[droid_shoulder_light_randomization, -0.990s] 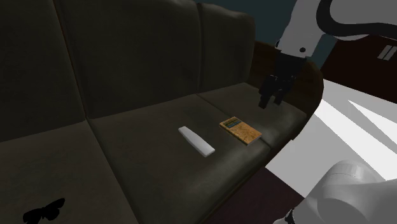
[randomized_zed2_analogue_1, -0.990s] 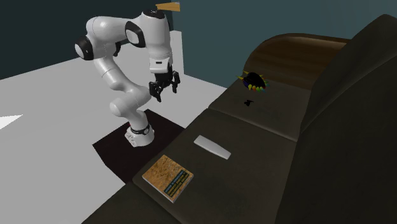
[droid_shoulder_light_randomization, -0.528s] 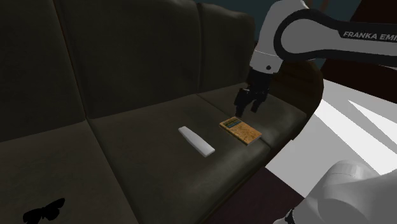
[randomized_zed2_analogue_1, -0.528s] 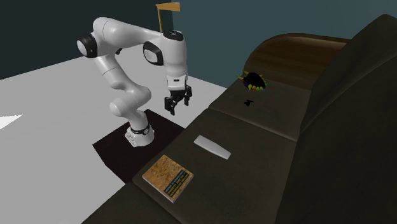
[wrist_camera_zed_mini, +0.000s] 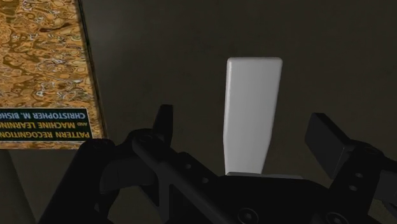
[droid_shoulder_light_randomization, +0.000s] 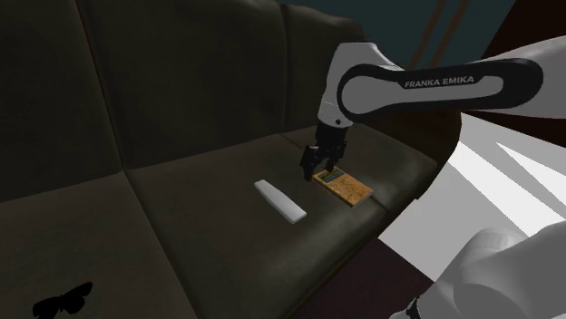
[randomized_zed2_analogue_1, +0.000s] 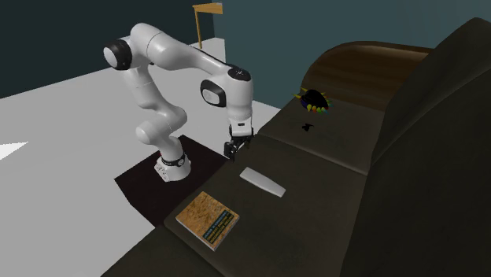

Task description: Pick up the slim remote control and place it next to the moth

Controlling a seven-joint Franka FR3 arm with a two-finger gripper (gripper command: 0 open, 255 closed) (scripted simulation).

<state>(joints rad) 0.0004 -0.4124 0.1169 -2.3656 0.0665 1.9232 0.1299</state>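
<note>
**Open gripper above the sofa seat, remote lies free**

The slim remote control (droid_shoulder_light_randomization: pixel 279 200) is a plain white bar. It lies flat on the seat of a dark sofa (droid_shoulder_light_randomization: pixel 181 217), a little right of the middle of the shoulder view. In the second exterior view it sits near the seat's front edge (randomized_zed2_analogue_1: pixel 262 182), at the centre of the frame. Just to its right in the shoulder view lies a book (droid_shoulder_light_randomization: pixel 345 185) with a mottled orange-brown cover; the two are close but apart.

The black gripper (droid_shoulder_light_randomization: pixel 313 169) points down over the seat. In the shoulder view it stands at the book's far end, above and to the right of the remote. In the second exterior view it hangs just up and left of the remote (randomized_zed2_analogue_1: pixel 234 149).

The wrist view shows its fingers (wrist_camera_zed_mini: pixel 164 121) spread wide with nothing between their pads. The remote (wrist_camera_zed_mini: pixel 253 108) runs lengthways away from the gap between them, on the cushion beyond and untouched. The book (wrist_camera_zed_mini: pixel 44 63) lies off to one side of it.

The moth (droid_shoulder_light_randomization: pixel 62 300), a small black winged shape, rests on the seat at the shoulder view's lower left, well apart from the remote.
</note>
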